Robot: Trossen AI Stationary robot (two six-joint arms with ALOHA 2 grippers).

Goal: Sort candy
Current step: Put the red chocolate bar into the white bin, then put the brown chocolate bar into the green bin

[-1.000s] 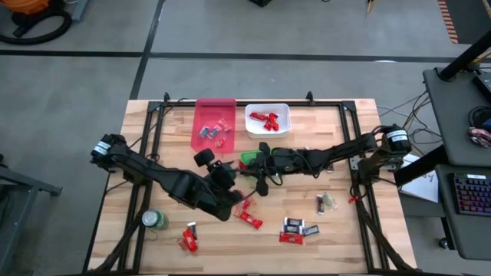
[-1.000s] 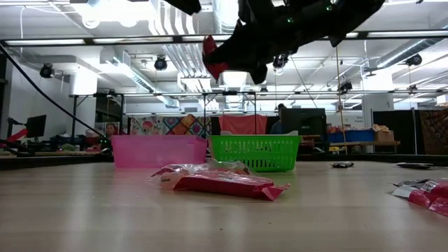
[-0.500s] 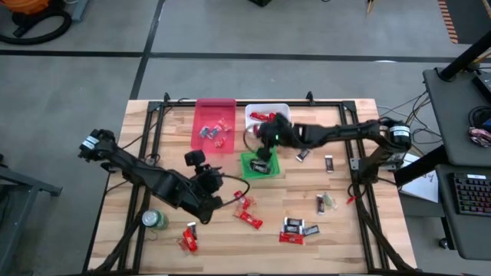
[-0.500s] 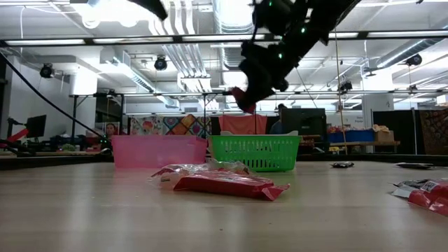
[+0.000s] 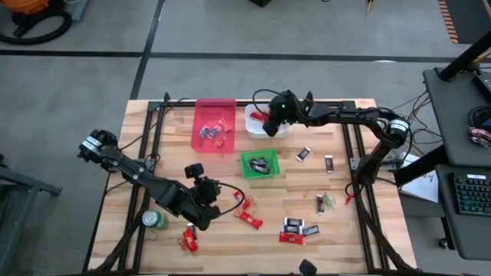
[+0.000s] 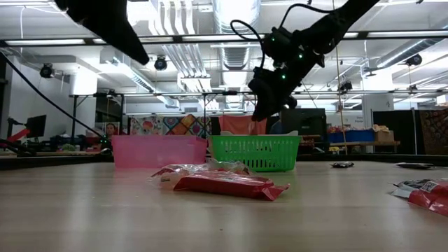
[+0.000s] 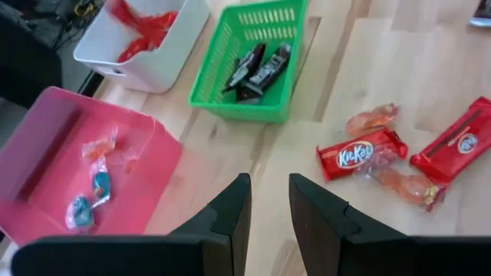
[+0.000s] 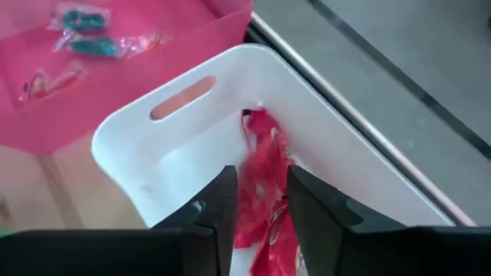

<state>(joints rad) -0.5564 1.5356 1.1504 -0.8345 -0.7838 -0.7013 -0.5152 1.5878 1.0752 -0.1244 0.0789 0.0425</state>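
Observation:
My right gripper (image 5: 270, 126) hovers over the white bin (image 5: 282, 115) at the far edge and is partly open and empty; red wrappers lie in that bin. My left gripper (image 5: 219, 193) hangs above the near-left part of the table, partly open and empty (image 7: 268, 184). Ahead of it on the wood lie red candies (image 7: 360, 152) (image 5: 247, 218). The green basket (image 5: 259, 173) holds dark candies (image 7: 257, 67). Other red and dark candies (image 5: 295, 228) lie near the table's near edge, and two dark ones (image 5: 304, 154) lie right of the basket. My right gripper holds nothing between its two fingers, reaching down into the white bin from above. The gap between the fingers (image 8: 222, 199) is empty, and red wrappers show beyond them. I cannot tell whether the nearest one touches the bin.
The pink bin (image 5: 215, 107) with several small sweets stands left of the white bin. A green can (image 5: 155, 220) stands near the table's near-left corner. A black frame (image 5: 360, 192) runs around the table top. Two dark candies lie between the basket and the right rail.
My right gripper has travelled from the table's middle, over the green basket, toward the far edge to above the white bin, carrying the red candy, and has let it go. My left gripper has drawn back toward the table's left, away from the red candies.

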